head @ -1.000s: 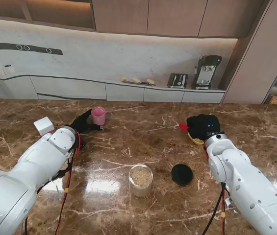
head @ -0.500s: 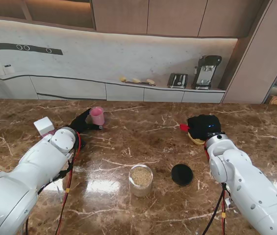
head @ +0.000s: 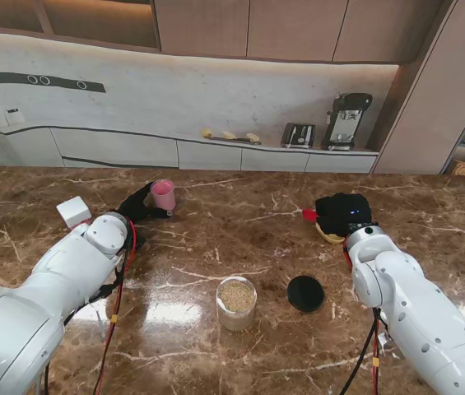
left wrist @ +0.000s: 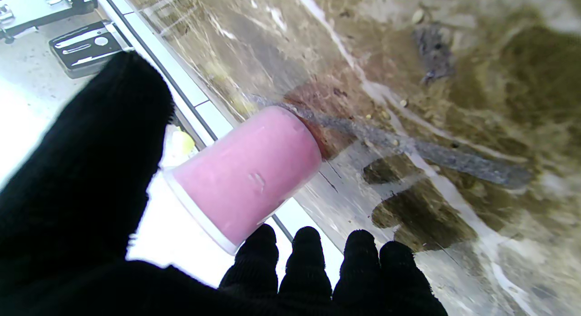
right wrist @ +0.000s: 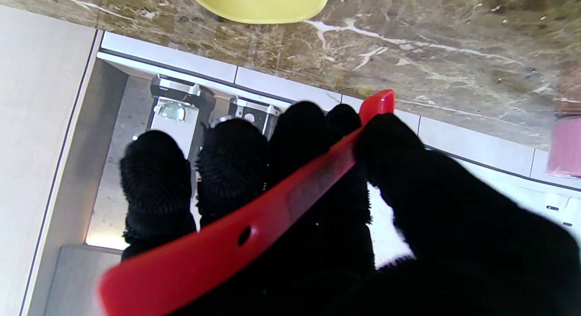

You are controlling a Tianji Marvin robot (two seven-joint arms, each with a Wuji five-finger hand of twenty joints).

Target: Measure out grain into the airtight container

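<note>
On the brown marble worktop [head: 216,230] a clear jar [head: 237,303] holding grain stands near me, about midway between the two arms, open at the top. Its black lid [head: 305,293] lies flat just to the right of it, apart from it.

The left hand [head: 137,205], in a black glove, reaches to the far left part of the worktop beside a pink cup [head: 164,195]. In the left wrist view the cup [left wrist: 247,173] sits between the thumb and the four fingers [left wrist: 306,257], which are spread around it — whether they press on it I cannot tell.

The right hand [head: 341,212] is at the far right, curled over a yellow bowl [head: 328,235]. Its fingers [right wrist: 231,161] and thumb are closed on the handle of a red scoop [right wrist: 254,229]; the scoop's head [head: 308,214] pokes out to the left of the hand in the stand's view. The bowl's rim [right wrist: 258,5] shows beyond the fingertips — the scoop's head shows past the thumb.
</note>
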